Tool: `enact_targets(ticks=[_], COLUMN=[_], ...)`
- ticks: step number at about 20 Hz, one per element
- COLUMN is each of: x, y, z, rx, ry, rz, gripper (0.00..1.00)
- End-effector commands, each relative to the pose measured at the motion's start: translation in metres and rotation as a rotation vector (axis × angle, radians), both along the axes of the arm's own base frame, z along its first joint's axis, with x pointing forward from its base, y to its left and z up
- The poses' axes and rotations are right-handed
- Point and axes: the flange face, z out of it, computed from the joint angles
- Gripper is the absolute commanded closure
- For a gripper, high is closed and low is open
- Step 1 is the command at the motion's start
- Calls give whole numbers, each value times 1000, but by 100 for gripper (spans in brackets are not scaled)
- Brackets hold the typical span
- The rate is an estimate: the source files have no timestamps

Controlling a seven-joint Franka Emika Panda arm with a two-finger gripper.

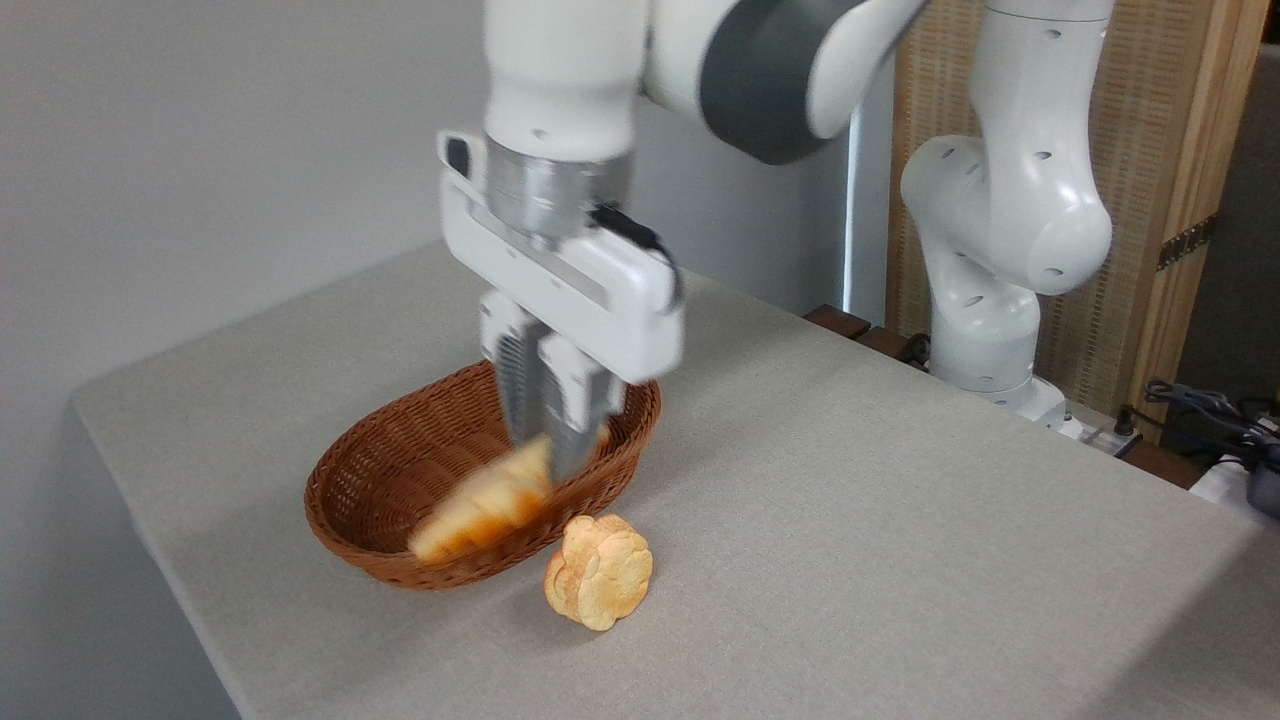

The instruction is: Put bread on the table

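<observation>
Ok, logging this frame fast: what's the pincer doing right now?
Pincer: closed on the bread, gripping its upper end, with the bread tilted over the wicker basket.

Glossy white arm (1010, 200) with dark grey joint bands, silver wrist ring, white tool (548, 425), ribbed grey fingers (520, 385).

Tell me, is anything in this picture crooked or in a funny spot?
Yes. The bread hangs tilted from the gripper, one end pinched, the other drooping over the basket. The small bun stands on its edge on the table, outside the basket.
</observation>
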Motion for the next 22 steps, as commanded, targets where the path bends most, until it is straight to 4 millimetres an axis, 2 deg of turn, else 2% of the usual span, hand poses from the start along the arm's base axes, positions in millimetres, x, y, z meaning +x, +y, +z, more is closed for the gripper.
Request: enact_targets(ticks=[1, 2, 3, 5, 8, 9, 10, 11, 13, 14, 19, 21, 22], x=[-12, -14, -17, -21, -25, -25, -25, -24, -23, -22, -18, -15, -10], y=[50, 57, 73, 88, 95, 94, 94, 94, 93, 92, 83, 73, 55], z=[-6, -7, -9, -12, -19, -22, -23, -26, -30, -32, -26, -19, -14], rx=[30, 30, 29, 29, 27, 27, 29, 31, 32, 34, 30, 31, 33], ry=[21, 26, 28, 36, 61, 66, 68, 75, 82, 85, 63, 47, 37], rz=[-19, -18, -17, -44, -82, -85, -86, -86, -89, -90, -101, -117, -145], gripper=[60, 58, 56, 53, 48, 43, 32, 8, 5, 0, 0, 0, 0])
